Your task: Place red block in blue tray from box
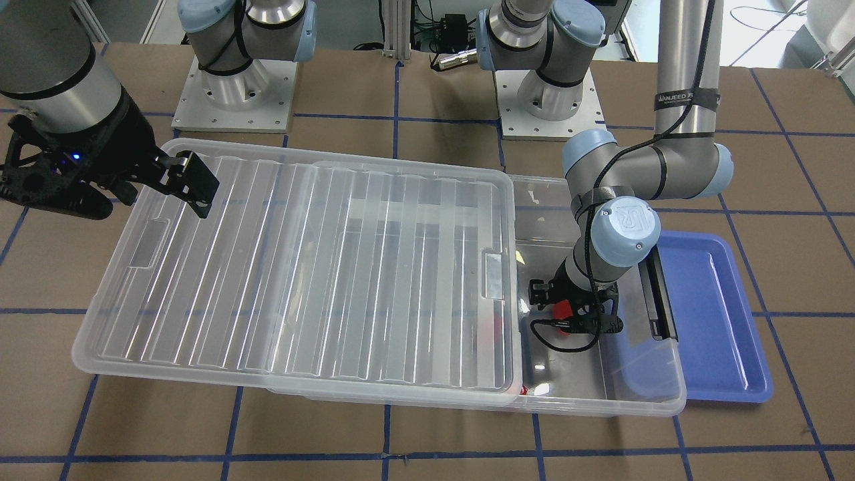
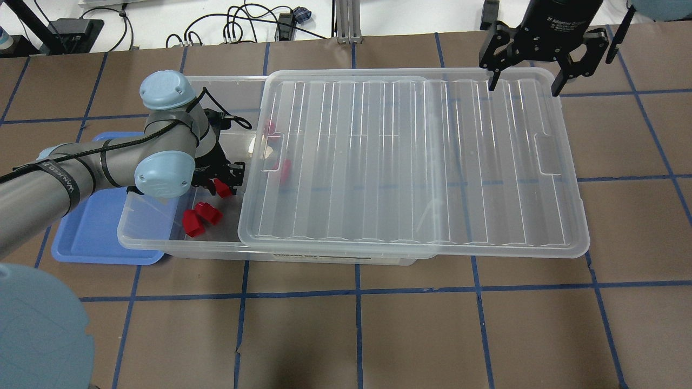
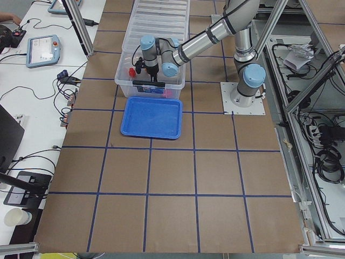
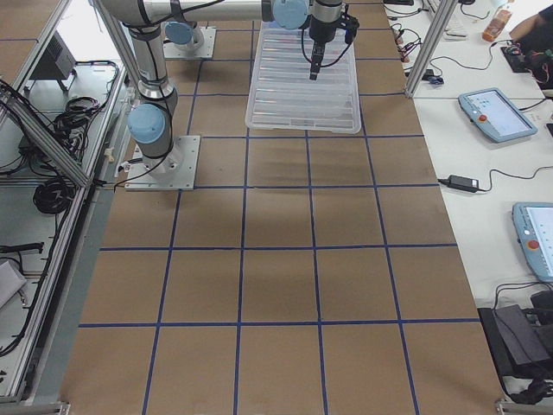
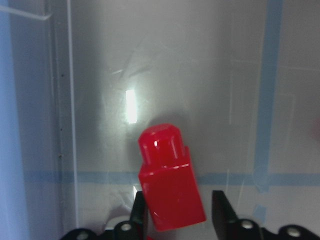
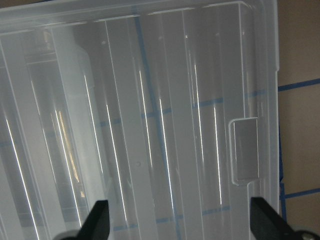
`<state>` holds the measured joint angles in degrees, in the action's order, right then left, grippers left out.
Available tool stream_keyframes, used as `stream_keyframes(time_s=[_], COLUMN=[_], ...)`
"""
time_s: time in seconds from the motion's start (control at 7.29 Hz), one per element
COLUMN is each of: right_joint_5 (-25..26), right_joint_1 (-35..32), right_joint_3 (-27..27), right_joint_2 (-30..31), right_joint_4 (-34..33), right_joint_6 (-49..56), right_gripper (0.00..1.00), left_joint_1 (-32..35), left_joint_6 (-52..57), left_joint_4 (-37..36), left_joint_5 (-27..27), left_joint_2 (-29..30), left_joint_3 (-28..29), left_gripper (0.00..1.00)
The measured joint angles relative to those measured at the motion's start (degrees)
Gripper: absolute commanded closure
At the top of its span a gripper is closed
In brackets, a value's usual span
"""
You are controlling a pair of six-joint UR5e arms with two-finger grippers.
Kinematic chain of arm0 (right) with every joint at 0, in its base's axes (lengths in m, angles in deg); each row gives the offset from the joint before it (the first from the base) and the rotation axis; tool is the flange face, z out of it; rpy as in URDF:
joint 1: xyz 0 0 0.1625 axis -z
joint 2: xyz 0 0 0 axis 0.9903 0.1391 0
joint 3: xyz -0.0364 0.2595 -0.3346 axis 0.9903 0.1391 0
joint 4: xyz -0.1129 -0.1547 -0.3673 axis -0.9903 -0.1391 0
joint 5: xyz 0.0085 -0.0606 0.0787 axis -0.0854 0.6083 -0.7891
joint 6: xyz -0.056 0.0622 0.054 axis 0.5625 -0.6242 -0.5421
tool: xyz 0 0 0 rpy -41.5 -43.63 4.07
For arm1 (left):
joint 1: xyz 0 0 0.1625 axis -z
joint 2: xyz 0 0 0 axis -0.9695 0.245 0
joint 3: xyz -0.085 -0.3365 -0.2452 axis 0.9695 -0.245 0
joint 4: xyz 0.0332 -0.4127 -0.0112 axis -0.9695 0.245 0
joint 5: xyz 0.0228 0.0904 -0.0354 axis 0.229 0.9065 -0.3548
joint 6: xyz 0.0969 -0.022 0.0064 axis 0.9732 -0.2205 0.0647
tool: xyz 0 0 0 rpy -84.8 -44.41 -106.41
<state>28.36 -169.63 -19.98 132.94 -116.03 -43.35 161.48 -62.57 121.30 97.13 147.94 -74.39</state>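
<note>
The box (image 2: pixel 178 249) is a clear bin whose ribbed lid (image 2: pixel 411 162) is slid toward the robot's right, leaving the left end uncovered. My left gripper (image 2: pixel 219 186) reaches into that uncovered end and is closing around a red block (image 5: pixel 170 185) near the bin floor; the block also shows in the front view (image 1: pixel 562 308). Two more red blocks (image 2: pixel 200 216) lie on the bin floor close by. Others (image 2: pixel 284 168) show dimly under the lid. The blue tray (image 2: pixel 92 237) lies empty beside the box's left end. My right gripper (image 2: pixel 521 81) is open and empty above the lid's far right corner.
The box's black latch (image 1: pixel 658 294) faces the blue tray (image 1: pixel 708 300). Both arm bases (image 1: pixel 234 87) stand behind the box. The table is brown with blue tape lines (image 2: pixel 357 292).
</note>
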Motion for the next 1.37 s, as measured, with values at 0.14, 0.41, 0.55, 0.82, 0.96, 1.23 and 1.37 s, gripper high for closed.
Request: stream_keyframes(time_s=[0.14, 0.41, 0.55, 0.82, 0.96, 1.23, 1.37], right_joint_5=[0.1, 0.2, 0.2, 0.3, 0.3, 0.3, 0.3], right_joint_1=[0.0, 0.0, 0.0, 0.0, 0.0, 0.1, 0.1], right_joint_3=[0.0, 0.0, 0.0, 0.0, 0.0, 0.0, 0.0], right_joint_2=[-0.1, 0.0, 0.0, -0.1, -0.1, -0.1, 0.0], right_joint_4=[0.0, 0.1, 0.1, 0.2, 0.2, 0.2, 0.3], right_joint_6=[0.0, 0.1, 0.2, 0.2, 0.2, 0.4, 0.4], right_gripper=[0.00, 0.00, 0.00, 0.00, 0.00, 0.00, 0.00], left_joint_1=[0.1, 0.2, 0.3, 0.2, 0.3, -0.5, -2.0], left_joint_6=[-0.3, -0.7, -0.8, -0.9, -0.9, -0.6, 1.0], left_joint_4=[-0.1, 0.0, 0.6, 5.8, 10.9, 20.7, 23.6], left_joint_5=[0.0, 0.1, -0.1, -0.5, -0.7, -1.1, -0.8], left_joint_2=[-0.4, -2.1, -3.3, -6.3, -8.2, -11.9, -13.0], left_joint_3=[0.1, 1.0, 1.7, 4.9, 7.9, 14.1, 16.3], left_gripper=[0.66, 0.66, 0.66, 0.66, 0.66, 0.76, 0.79])
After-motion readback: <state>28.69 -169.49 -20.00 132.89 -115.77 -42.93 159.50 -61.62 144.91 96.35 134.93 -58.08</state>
